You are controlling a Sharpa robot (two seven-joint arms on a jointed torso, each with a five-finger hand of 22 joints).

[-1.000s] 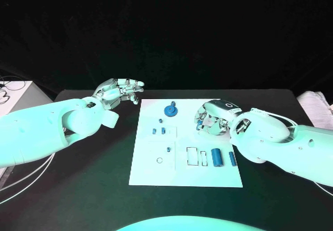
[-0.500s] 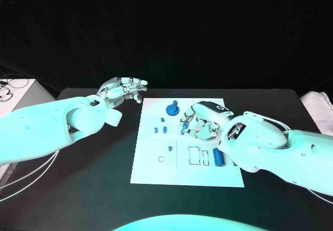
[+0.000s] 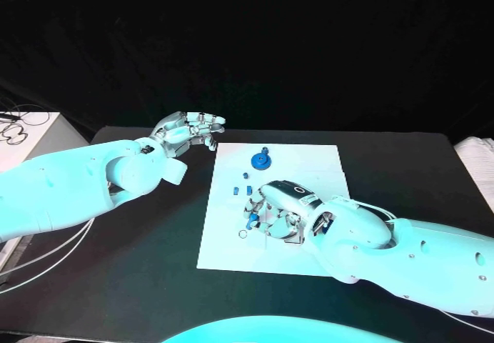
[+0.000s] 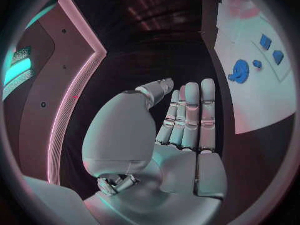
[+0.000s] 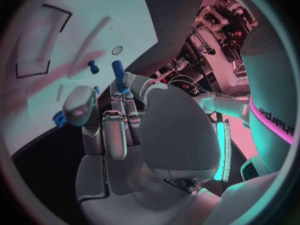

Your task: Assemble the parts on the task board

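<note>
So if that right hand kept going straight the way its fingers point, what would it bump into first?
Most likely the white board itself. The right hand hangs low over its middle, fingers aimed down at it, holding a blue peg. That peg would probably touch first, near a small ring, though depth is hard to judge.

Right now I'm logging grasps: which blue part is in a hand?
The blue cylinder, pinched in the right hand; the round blue part and others lie untouched on the task board.

A black table carries the work, with a white box topped by cables beside it.
</note>
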